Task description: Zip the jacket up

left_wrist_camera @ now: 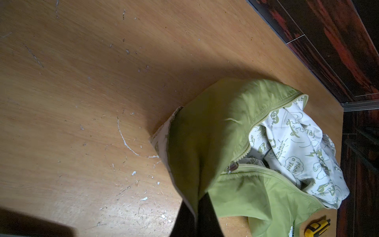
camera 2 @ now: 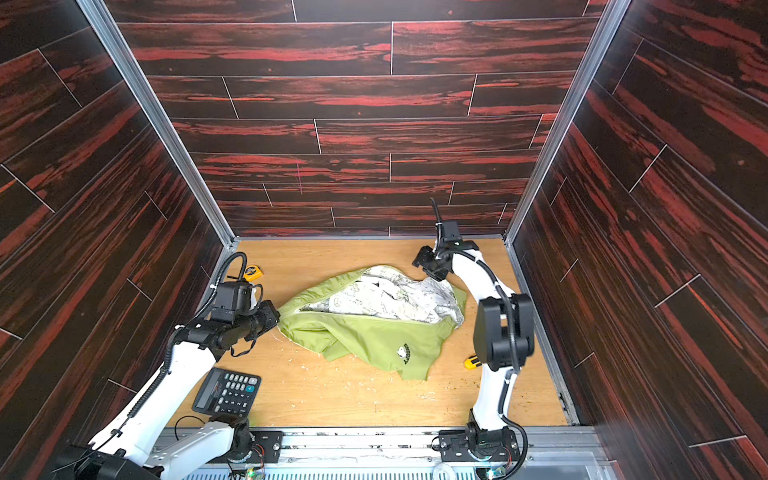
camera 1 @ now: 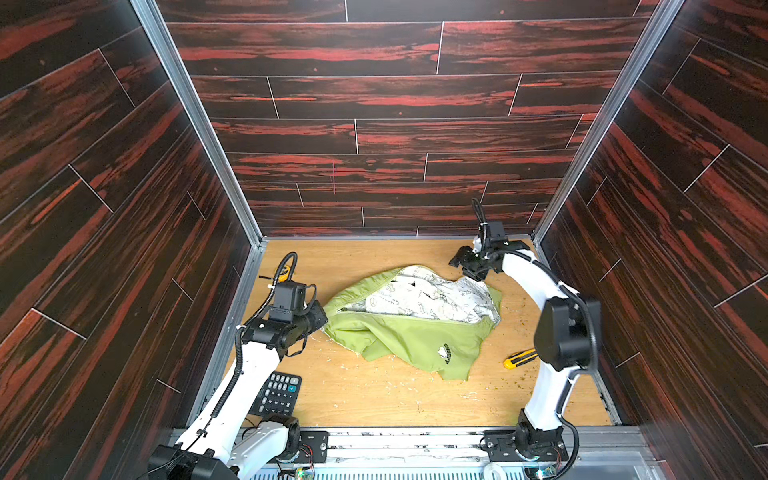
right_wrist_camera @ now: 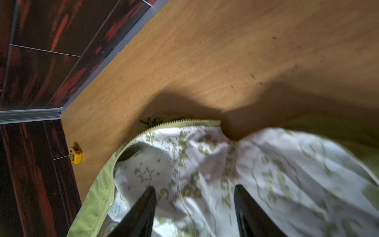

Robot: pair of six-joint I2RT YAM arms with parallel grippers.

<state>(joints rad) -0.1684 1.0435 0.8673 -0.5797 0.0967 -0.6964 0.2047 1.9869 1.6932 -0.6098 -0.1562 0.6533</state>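
Observation:
The lime-green jacket (camera 1: 409, 338) (camera 2: 374, 338) lies crumpled mid-table in both top views. Its zipper is open and the white green-printed lining (camera 1: 428, 297) shows. My left gripper (camera 1: 321, 321) (camera 2: 275, 321) is at the jacket's left end, shut on a fold of green fabric (left_wrist_camera: 205, 143). The metal zipper slider (left_wrist_camera: 232, 166) sits a little beyond that grip. My right gripper (camera 1: 464, 266) (camera 2: 428, 266) (right_wrist_camera: 193, 187) hovers open over the lining (right_wrist_camera: 266, 164) at the jacket's far right end, with nothing between its fingers. A row of zipper teeth (right_wrist_camera: 174, 123) runs just ahead of it.
A black calculator (camera 1: 278, 392) (camera 2: 226, 392) lies front left beside the left arm. A yellow utility knife (camera 1: 519, 358) (left_wrist_camera: 315, 227) lies to the right of the jacket. A yellow tape measure (camera 1: 284, 272) (right_wrist_camera: 75, 155) sits at the back left. Dark wood-pattern walls close three sides.

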